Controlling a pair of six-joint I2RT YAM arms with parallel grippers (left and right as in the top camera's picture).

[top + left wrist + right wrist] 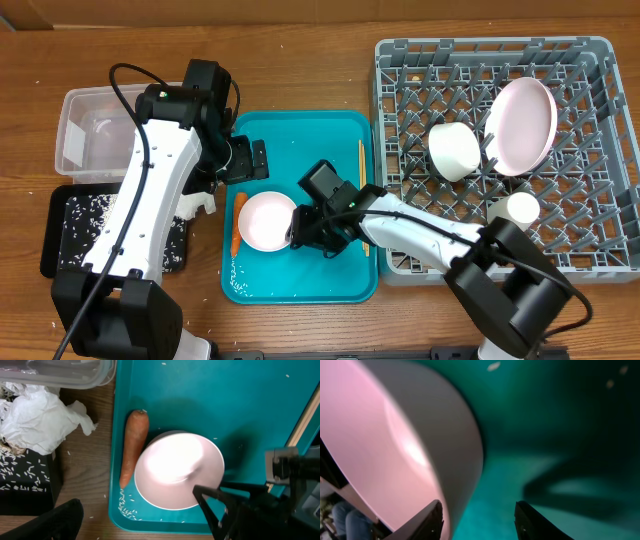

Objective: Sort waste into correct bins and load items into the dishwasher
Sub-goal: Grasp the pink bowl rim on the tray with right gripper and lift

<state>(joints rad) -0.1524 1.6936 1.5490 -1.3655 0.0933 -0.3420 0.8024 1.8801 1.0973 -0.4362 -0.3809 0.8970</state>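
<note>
Gleaming pale pink inside, the small round bowl [265, 220] sits upright on the teal tray [300, 140], its rim between the parted fingers of the right hand [298, 230], an orange carrot [238, 222] just beside.

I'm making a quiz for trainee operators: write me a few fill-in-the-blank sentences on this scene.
1. The carrot lies on the tray coloured ___.
2. The pink bowl has its rim between the fingers of the ___ end effector.
3. The grey rack holds a white bowl, a white cup and a pink ___.
Missing words: teal; right; plate.
</note>
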